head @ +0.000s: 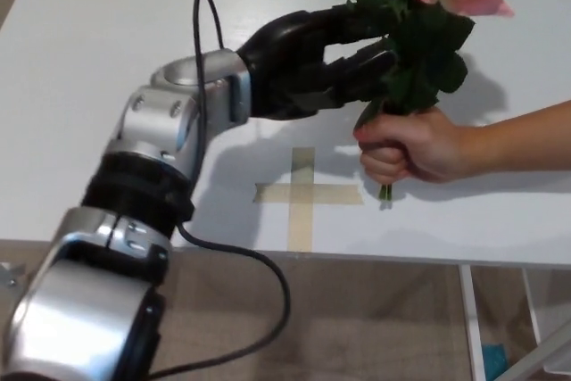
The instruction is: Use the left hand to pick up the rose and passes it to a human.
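The pink rose with dark green leaves point(426, 33) stands almost upright above the white table point(80, 104). Its long axis runs from the stem ends, low near the table, up to the pink bloom, which points to the top of the picture and leans a little to the right. The bloom is cut off by the upper edge, so I see only its lower part.

My black left hand point(312, 55) reaches from the left toward the leaves. The fingers point(361, 64) are stretched out and apart, and their tips lie against the foliage or just beside it; they do not close around the stem. The dark leaves and dark fingers run together, so the exact touch is hard to make out.

A person's hand point(406, 144) comes in from the right and is closed in a fist around the stem below the leaves. It hides most of the stem; only the short green ends show under it. A tan tape cross point(305, 194) lies on the table just left of these ends.

My right hand is not visible.
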Controlling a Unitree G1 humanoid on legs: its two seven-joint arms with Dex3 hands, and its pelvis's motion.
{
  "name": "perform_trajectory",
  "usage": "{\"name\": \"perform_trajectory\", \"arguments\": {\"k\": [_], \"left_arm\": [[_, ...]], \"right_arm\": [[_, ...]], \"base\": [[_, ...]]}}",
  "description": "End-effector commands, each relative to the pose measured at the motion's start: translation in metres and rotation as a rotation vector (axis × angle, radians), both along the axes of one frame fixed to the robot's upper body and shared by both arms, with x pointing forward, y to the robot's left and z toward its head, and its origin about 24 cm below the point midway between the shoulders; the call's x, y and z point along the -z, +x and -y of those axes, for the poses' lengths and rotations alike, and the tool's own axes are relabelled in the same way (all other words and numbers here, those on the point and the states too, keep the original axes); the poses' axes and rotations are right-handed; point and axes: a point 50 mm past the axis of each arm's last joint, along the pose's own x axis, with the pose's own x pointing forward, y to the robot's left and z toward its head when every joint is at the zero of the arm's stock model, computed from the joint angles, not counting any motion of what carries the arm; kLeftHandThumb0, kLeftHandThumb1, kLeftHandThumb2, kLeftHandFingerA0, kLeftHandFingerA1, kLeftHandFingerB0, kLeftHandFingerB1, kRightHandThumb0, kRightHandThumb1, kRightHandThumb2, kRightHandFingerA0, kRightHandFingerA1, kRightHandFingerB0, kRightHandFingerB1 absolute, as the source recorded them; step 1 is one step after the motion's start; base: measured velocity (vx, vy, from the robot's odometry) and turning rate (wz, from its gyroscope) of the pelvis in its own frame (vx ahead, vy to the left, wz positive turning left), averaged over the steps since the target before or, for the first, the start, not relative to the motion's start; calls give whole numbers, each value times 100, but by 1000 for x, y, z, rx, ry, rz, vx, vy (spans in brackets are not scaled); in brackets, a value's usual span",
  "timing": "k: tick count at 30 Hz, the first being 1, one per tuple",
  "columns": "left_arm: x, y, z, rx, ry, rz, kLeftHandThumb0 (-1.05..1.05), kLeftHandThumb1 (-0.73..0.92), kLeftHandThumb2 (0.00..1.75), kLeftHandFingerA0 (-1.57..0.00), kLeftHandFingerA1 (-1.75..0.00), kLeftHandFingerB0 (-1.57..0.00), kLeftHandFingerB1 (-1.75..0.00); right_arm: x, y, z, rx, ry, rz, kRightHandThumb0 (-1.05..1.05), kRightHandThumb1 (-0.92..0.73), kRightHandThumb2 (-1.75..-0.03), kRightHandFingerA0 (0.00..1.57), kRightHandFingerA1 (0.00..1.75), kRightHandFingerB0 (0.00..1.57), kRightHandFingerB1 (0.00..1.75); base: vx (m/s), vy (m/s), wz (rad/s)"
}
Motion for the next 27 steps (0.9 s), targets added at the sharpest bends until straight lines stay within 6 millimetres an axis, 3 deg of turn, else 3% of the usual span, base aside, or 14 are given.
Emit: {"name": "perform_trajectory", "arguments": {"k": [1, 4, 9, 13, 16, 18, 21, 22, 23, 24, 25, 26, 27], "left_arm": [[-12, 1, -5, 95, 92, 41, -81, 52, 57, 0, 0, 0, -1], [-24, 3, -17, 105, 165, 63, -73, 51, 58, 0, 0, 0, 0], [-30, 4, -23, 118, 195, 72, -71, 49, 57, 0, 0, 0, 0], [-47, 4, -52, 110, 281, 116, -73, 50, 57, 0, 0, 0, 0], [-47, 3, -55, 111, 286, 119, -73, 50, 57, 0, 0, 0, 0], [-47, -1, -80, 69, 261, 180, -78, 50, 56, 0, 0, 0, -1], [-46, -9, -97, 8, 174, 257, -83, 48, 59, 0, 0, 0, -4], [-47, -14, -104, -24, 139, 287, -74, 42, 82, 0, -2, 0, -9], [-48, -19, -109, -46, 122, 306, -81, 48, 59, 0, -6, 0, -18], [-49, -22, -113, -62, 113, 322, -81, 48, 59, 0, -6, 0, -18], [-50, -27, -118, -80, 98, 348, -77, 36, 71, 0, -8, 0, -18], [-51, -34, -125, -102, 87, 388, -65, 36, 81, 0, -13, 0, -21], [-51, -40, -132, -113, 89, 414, -63, 35, 81, 0, -17, 0, -24]], "right_arm": [[2, -5, 2, 2, 4, -20, -38, -72, -61, 50, 38, 42, 35], [3, -6, 2, 7, 8, -21, -39, -72, -61, 50, 38, 42, 35], [3, -7, 2, 5, 8, -25, -39, -72, -61, 50, 38, 42, 35], [5, -11, 3, 9, 12, -31, -39, -72, -61, 49, 37, 41, 34], [5, -11, 3, 9, 12, -31, -39, -72, -61, 49, 37, 41, 34], [7, -16, 3, 3, 5, -45, -39, -72, -61, 49, 37, 41, 34], [8, -18, 4, -1, 0, -52, -39, -72, -61, 49, 37, 42, 35], [8, -19, 5, -1, -1, -55, -39, -72, -61, 50, 38, 43, 35], [8, -19, 5, 0, -2, -56, -39, -72, -61, 50, 38, 43, 35], [9, -19, 5, 2, -3, -58, -39, -72, -61, 50, 38, 43, 35], [9, -19, 5, 3, -4, -60, -39, -72, -61, 51, 38, 43, 35], [9, -20, 5, 2, -5, -62, -40, -72, -61, 51, 38, 44, 35], [9, -20, 5, 4, -6, -64, -40, -72, -61, 51, 38, 44, 35]], "base": [[0, 0, 0], [0, 0, 0], [0, 0, 0], [0, 0, 0], [0, 0, 0], [0, 0, 0], [0, 0, 0], [0, 0, 0], [0, 0, 0], [0, 0, 0], [0, 0, 0], [0, 0, 0], [0, 0, 0]]}}
